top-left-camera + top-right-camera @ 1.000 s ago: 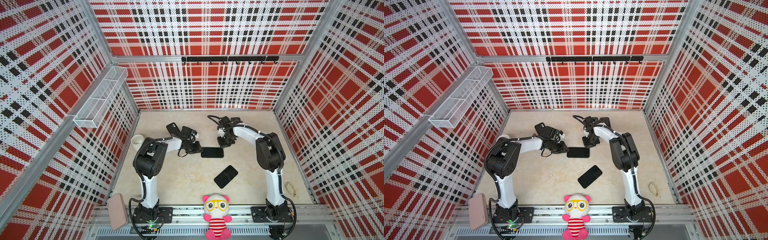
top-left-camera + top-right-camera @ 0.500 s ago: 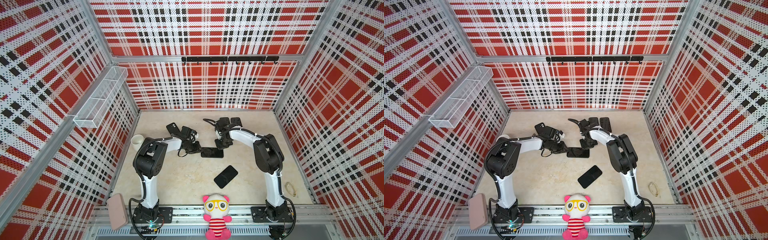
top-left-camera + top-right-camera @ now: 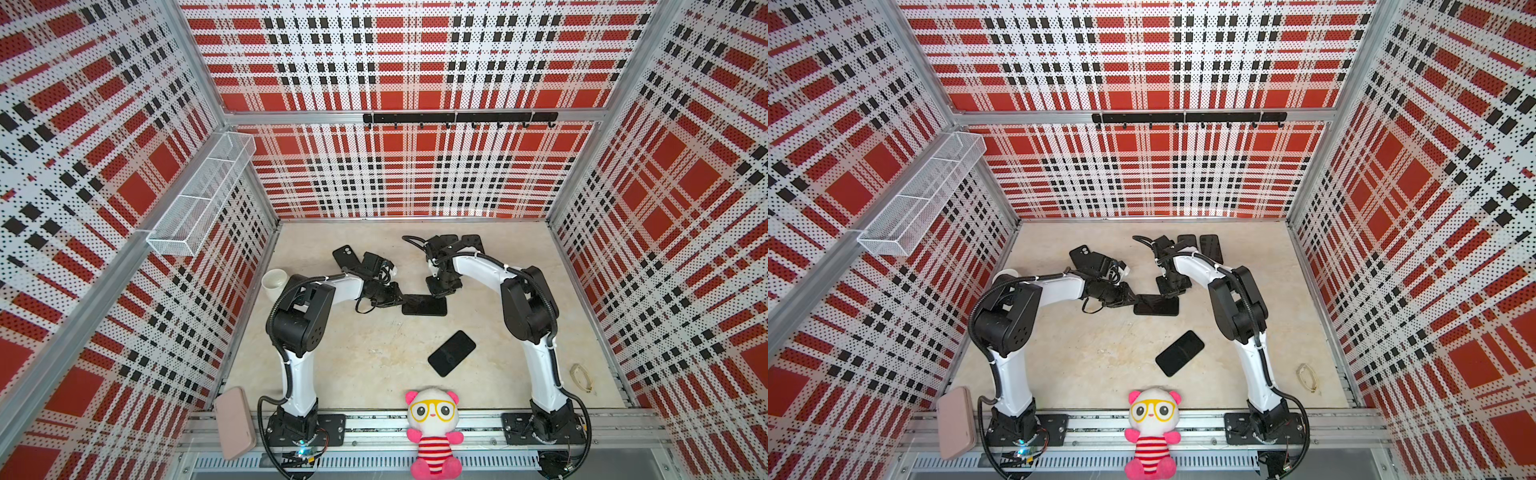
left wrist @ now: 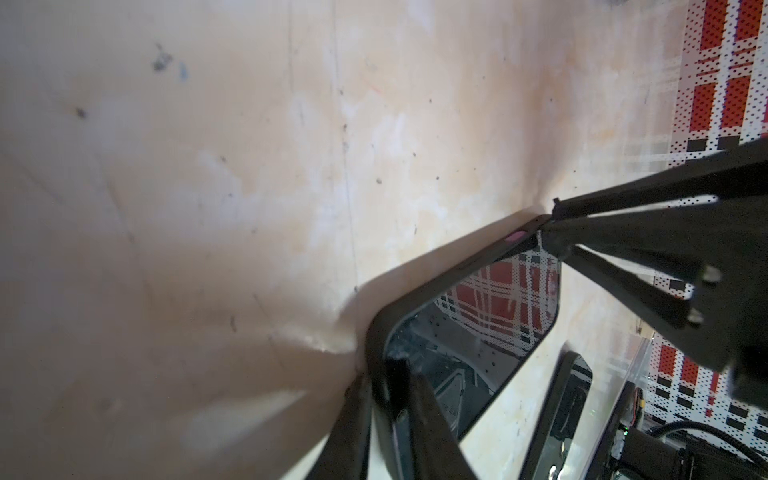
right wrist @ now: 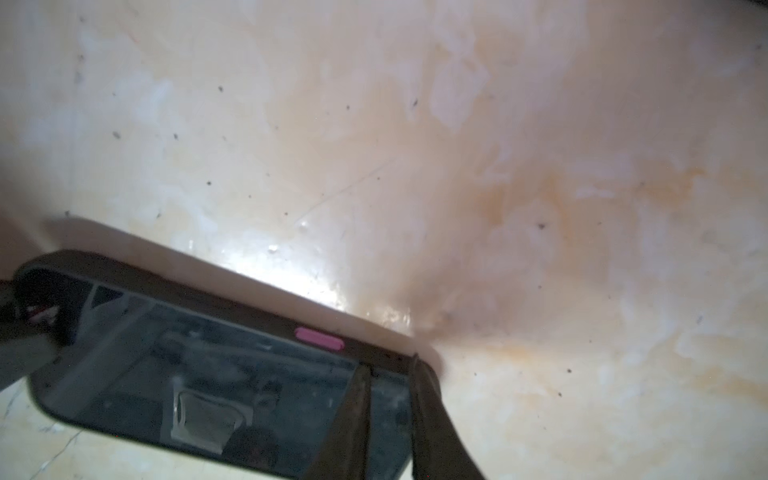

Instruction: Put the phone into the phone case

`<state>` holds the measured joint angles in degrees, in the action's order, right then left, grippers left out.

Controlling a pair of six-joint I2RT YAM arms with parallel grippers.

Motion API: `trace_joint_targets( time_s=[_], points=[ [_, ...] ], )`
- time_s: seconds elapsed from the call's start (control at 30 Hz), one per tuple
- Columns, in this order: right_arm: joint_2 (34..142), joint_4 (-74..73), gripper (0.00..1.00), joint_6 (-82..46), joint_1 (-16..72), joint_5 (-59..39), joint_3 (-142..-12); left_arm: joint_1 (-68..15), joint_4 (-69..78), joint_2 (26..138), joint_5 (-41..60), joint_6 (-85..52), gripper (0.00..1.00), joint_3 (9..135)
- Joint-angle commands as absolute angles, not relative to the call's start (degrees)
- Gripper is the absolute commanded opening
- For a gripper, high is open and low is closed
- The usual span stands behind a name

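Observation:
A black phone (image 3: 424, 305) (image 3: 1156, 306) lies flat mid-table, its glossy screen (image 4: 478, 332) (image 5: 208, 365) framed by the rim of the black phone case (image 4: 457, 266) (image 5: 249, 307), where a pink side button shows. My left gripper (image 3: 397, 297) (image 4: 380, 374) is shut on the left end of the phone case, one finger above and one below. My right gripper (image 3: 440, 293) (image 5: 388, 365) rests its tips on the far right corner, fingers a narrow gap apart with only screen showing between them.
A second black phone (image 3: 451, 353) lies loose toward the front. A black case with a camera cutout (image 3: 347, 257) and two dark slabs (image 3: 473, 245) lie at the back. There is a white cup (image 3: 274, 280) at the left, a plush toy (image 3: 434, 428) and a pink case (image 3: 235, 422) at the front.
My right gripper moved a little left onto the phone's far right corner, and its fingers parted slightly. The left gripper and the phone stayed put.

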<state>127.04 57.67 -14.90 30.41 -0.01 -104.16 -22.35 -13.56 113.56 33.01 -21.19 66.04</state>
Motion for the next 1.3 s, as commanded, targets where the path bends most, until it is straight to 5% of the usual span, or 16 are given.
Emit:
trace_joint_targets(
  time_s=[0.0,0.17,0.3,0.5,0.87,1.27],
  points=[
    [124.74,62.19,0.22,-13.0,28.8,-0.44,-111.88,-21.79,-14.41,113.4,32.83,-20.86,0.22,66.1],
    [122.06,62.08,0.23,-11.73,26.51,-0.3,-113.59,-21.53,-14.44,111.35,31.72,-20.84,0.25,66.05],
    [120.26,59.36,0.2,-9.6,25.56,0.97,-109.59,-21.45,-14.34,108.04,31.45,-20.85,0.44,66.08],
    [117.49,49.13,0.14,-7.94,25.36,-1.44,-101.71,-21.66,-15.7,100.18,22.59,-19.16,0.99,66.53],
    [123.57,43.54,0.0,-6.65,24.44,-5.4,-102.45,-32.3,-4.76,82.15,10.27,-35.27,0.98,48.51],
    [127.3,45.0,0.0,-4.66,24.35,-6.76,-101.29,-39.93,9.32,75.39,5.18,-52.12,0.86,31.8]
  ],
)
